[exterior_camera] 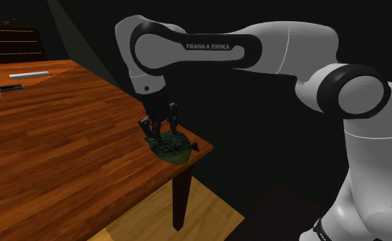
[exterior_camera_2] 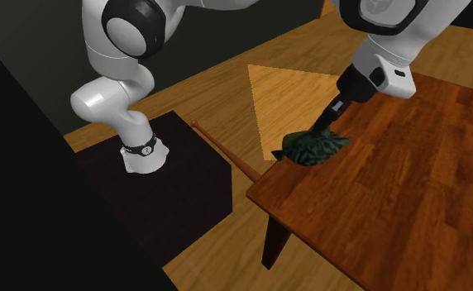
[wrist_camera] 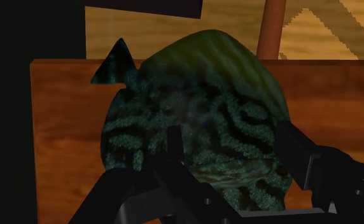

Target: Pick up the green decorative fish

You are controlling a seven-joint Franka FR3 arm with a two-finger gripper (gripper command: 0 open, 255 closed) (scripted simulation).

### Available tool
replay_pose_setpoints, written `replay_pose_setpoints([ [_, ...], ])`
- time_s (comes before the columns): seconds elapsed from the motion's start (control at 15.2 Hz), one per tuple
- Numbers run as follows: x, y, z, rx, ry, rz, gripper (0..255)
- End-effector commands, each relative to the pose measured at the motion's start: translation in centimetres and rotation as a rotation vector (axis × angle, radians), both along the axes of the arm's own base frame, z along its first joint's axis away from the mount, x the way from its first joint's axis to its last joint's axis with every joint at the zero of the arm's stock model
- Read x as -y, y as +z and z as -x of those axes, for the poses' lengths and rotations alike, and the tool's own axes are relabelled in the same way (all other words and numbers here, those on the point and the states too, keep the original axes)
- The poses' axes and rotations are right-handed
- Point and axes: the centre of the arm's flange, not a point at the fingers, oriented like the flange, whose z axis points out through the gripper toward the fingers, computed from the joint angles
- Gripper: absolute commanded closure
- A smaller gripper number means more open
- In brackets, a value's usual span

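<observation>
Fish point(exterior_camera: 173, 149) lies flat at the table point(exterior_camera: 51, 150) corner beneath the hand point(exterior_camera: 162, 131), whose fingers stand apart.

Count, this moment:
- green patterned fish point(exterior_camera: 168, 147): 1
- wooden table point(exterior_camera: 57, 154): 1
- white arm point(exterior_camera: 270, 51): 1, carrying 1 black gripper point(exterior_camera: 162, 134)
- dark box stand point(exterior_camera_2: 185, 198): 1
- small flat items at the table's far end: 2, a pale strip point(exterior_camera: 29, 74) and a dark bar point(exterior_camera: 9, 87)
- dresser point(exterior_camera: 13, 42): 1

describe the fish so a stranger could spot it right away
Find the wooden table and go to its corner nearest the white arm. Lying flat there, under the black gripper, is the fish: a dark green oval with squiggly markings, unlike the pale bar at the far end.
</observation>
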Motion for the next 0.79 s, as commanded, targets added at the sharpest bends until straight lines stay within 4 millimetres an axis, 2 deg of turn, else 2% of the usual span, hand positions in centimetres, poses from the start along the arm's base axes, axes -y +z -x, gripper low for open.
replay_pose_setpoints([
  [0.0, 0.1, 1.0, 0.1, 0.000, 0.000, 0.000, 255],
  [0.59, 0.1, 5.8, 0.1, 0.000, 0.000, 0.000, 255],
  [0.73, 0.1, 5.9, 0.1, 0.000, 0.000, 0.000, 255],
])
